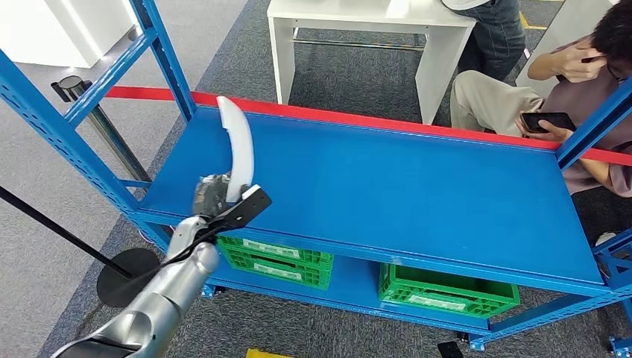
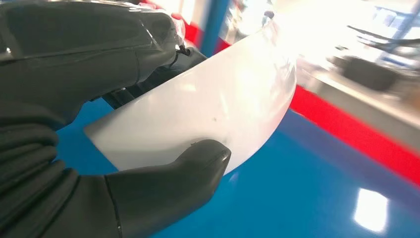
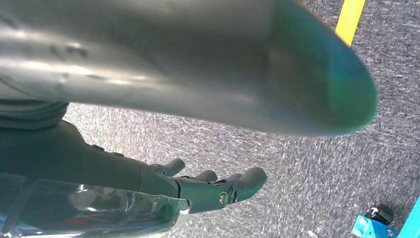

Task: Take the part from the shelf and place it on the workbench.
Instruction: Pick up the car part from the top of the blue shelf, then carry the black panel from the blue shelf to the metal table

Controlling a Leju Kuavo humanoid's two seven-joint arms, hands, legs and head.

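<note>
A long, curved white part [image 1: 237,149] stands up from my left hand [image 1: 216,195], which grips its lower end above the front left of the blue shelf deck [image 1: 387,186]. Up close in the left wrist view, the white part [image 2: 223,99] is pinched between the thick thumb [image 2: 198,163] and the dark fingers [image 2: 148,44], just over the glossy blue deck [image 2: 297,198]. My right hand [image 3: 198,186] hangs over grey carpet with its fingers spread and nothing in them.
Blue shelf uprights [image 1: 160,52] rise at the left and far right. Three green crates [image 1: 279,261] sit on the lower level. A red strip [image 1: 358,118] runs along the deck's far edge. A white table [image 1: 365,30] and seated people [image 1: 551,97] lie beyond it.
</note>
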